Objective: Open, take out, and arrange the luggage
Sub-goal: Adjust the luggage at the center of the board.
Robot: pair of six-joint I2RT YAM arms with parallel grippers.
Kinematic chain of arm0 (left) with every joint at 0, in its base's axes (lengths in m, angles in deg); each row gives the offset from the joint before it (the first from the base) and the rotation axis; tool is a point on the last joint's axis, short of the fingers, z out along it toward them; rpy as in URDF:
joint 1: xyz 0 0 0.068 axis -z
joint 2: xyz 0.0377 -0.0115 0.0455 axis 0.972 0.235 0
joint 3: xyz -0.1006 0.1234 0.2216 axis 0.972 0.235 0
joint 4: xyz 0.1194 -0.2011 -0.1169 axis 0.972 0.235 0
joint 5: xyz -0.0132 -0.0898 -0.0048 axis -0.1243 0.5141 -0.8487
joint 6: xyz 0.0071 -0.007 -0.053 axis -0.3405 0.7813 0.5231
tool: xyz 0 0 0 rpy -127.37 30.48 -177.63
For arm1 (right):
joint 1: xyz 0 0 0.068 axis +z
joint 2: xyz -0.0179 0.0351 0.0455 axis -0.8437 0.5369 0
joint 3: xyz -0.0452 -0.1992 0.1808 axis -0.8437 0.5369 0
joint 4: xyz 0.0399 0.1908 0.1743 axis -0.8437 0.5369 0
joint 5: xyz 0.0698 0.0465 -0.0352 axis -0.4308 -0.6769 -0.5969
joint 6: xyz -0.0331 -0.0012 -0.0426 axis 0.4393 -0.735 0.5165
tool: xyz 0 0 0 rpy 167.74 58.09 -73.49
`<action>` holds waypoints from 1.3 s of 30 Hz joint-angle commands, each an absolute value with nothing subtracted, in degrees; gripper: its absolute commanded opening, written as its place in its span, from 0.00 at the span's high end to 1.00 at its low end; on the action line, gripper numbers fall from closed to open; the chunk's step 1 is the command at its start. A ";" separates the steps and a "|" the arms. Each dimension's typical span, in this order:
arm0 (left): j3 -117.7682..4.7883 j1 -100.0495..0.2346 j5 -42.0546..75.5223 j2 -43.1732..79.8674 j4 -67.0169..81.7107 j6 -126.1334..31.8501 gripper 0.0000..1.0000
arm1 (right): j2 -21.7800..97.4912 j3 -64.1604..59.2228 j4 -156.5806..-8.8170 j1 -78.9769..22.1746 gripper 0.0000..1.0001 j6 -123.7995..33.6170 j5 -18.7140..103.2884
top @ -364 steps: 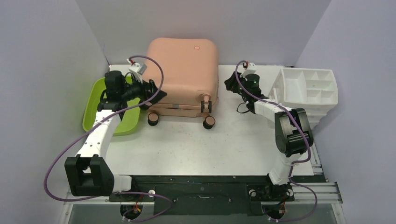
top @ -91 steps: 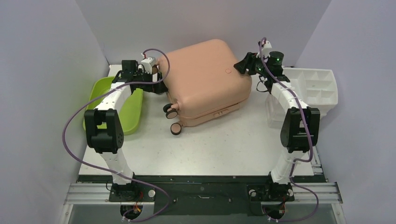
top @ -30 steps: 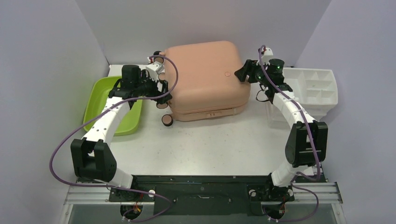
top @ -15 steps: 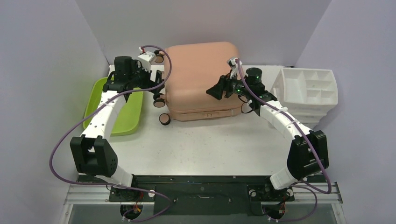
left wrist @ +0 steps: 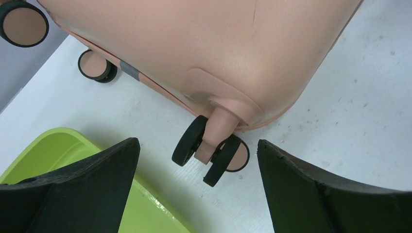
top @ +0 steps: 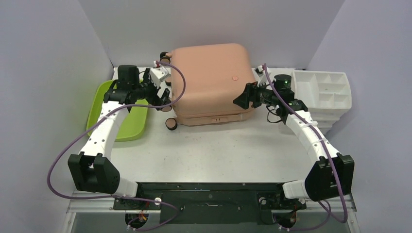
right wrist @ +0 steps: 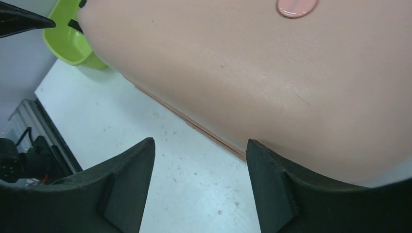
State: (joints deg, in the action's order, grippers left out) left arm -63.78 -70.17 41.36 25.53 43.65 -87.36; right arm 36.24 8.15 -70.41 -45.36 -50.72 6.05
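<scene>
Salmon-pink, the closed luggage (top: 209,80) lies on the desk (top: 218,145) just ahead of the wide-open, empty left gripper (top: 164,98) by a caster (left wrist: 210,155) and the partly open, empty right gripper (top: 244,98), which may skid off its smooth rounded shell, shoving it away.

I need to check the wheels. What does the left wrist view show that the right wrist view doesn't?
Only left wrist: the wheels of the suitcase, in clear sight. Only right wrist: the round logo on the shell. Both: the pink suitcase, the green tub, the white table, and an open pincer, the left pincer in one, the right pincer in the other.
</scene>
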 commanded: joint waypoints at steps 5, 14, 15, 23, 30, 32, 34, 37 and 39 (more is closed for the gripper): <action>-60.26 -68.92 37.28 25.39 43.44 -96.37 0.15 | 22.41 11.72 -58.03 -45.88 0.34 -30.79 12.05; -62.91 -65.00 34.87 30.79 43.65 -96.86 0.49 | 13.06 18.48 -52.87 -46.91 0.32 -20.03 16.63; -63.21 -64.44 34.11 31.34 43.51 -96.69 0.56 | 12.68 18.53 -52.70 -47.08 0.32 -20.06 16.49; -63.07 -65.86 26.98 33.12 37.83 -92.12 0.76 | 12.25 19.92 -52.44 -47.77 0.32 -18.55 15.00; -62.79 -69.87 22.39 34.05 34.97 -90.62 0.87 | 12.15 27.49 -61.22 -47.57 0.32 -19.27 14.55; -63.34 -70.99 21.18 34.73 34.17 -89.91 0.87 | 12.08 30.10 -65.43 -47.30 0.32 -20.32 14.45; -64.16 -72.21 19.84 35.56 33.06 -88.94 0.87 | 11.71 33.29 -71.46 -46.80 0.31 -22.08 14.63; -67.19 -73.91 17.44 37.97 32.68 -87.88 0.87 | 11.40 40.27 -82.12 -44.24 0.31 -24.56 16.70; -69.42 -74.89 16.28 39.73 32.79 -87.51 0.87 | 11.91 43.92 -90.04 -41.64 0.30 -24.86 18.58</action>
